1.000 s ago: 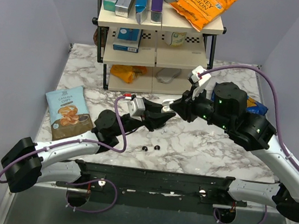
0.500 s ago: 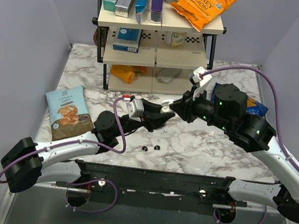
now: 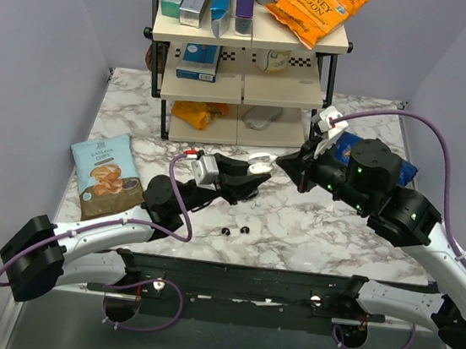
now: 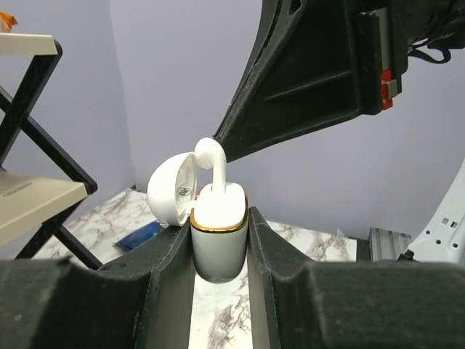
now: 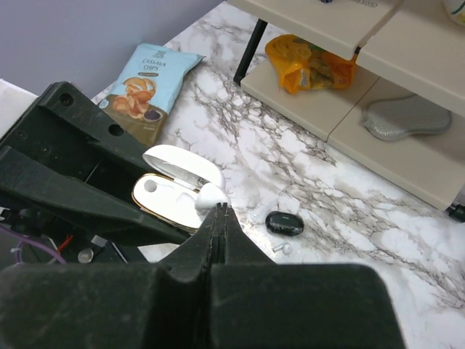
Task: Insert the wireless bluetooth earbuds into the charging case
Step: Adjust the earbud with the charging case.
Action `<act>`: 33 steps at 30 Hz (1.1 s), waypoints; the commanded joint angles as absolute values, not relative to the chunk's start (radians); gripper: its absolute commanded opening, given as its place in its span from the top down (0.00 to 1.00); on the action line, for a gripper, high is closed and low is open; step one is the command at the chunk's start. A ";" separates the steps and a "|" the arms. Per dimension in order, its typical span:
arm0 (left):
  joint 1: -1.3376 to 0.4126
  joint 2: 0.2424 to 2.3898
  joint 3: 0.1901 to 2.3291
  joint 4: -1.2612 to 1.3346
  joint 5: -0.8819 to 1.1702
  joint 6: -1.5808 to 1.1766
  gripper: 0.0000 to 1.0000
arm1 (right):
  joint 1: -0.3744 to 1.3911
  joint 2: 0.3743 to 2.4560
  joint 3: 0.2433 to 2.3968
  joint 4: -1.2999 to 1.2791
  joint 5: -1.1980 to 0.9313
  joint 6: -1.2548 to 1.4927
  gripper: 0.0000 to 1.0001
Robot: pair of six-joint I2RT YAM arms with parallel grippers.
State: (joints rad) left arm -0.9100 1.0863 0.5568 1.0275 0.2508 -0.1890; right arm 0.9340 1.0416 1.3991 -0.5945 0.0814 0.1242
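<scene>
The charging case (image 4: 218, 218) is white with a gold rim, and its lid (image 4: 171, 193) is flipped open. My left gripper (image 4: 220, 251) is shut on its body, holding it upright above the table (image 3: 257, 168). One white earbud (image 4: 212, 163) stands in the right socket with its head sticking up; the other socket (image 5: 150, 186) is empty. My right gripper (image 5: 220, 209) is shut with nothing in it, its tips just beside that earbud (image 5: 211, 195). Another white earbud (image 5: 285, 249) lies on the marble next to a small black oval thing (image 5: 284, 223).
A shelf rack (image 3: 246, 65) with boxes and snack bags stands at the back. A chips bag (image 3: 107, 173) lies at the left and a blue packet (image 3: 404, 170) behind the right arm. An orange pouch (image 5: 309, 64) and a grey oval thing (image 5: 403, 116) sit on the bottom shelf.
My right gripper has closed fully and drawn back to the right, away from the case. The earbud stays in the case. The left arm has barely shifted.
</scene>
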 commanded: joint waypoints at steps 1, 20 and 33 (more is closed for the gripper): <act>-0.911 1.065 0.548 1.103 0.247 -0.178 1.00 | 0.931 1.031 1.385 -0.563 0.115 0.127 0.99; -0.911 1.057 0.540 1.117 0.264 -0.160 1.00 | 0.931 1.017 1.393 -0.537 0.163 0.126 0.78; -0.911 1.046 0.538 1.111 0.288 -0.161 1.00 | 0.931 1.058 1.440 -0.551 0.224 0.118 0.59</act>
State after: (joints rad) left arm -0.9100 1.0698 0.5411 1.0683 0.2527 -0.1722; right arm 0.9340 1.0500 1.4109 -0.5549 0.1963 0.1299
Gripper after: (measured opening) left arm 0.368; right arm 0.401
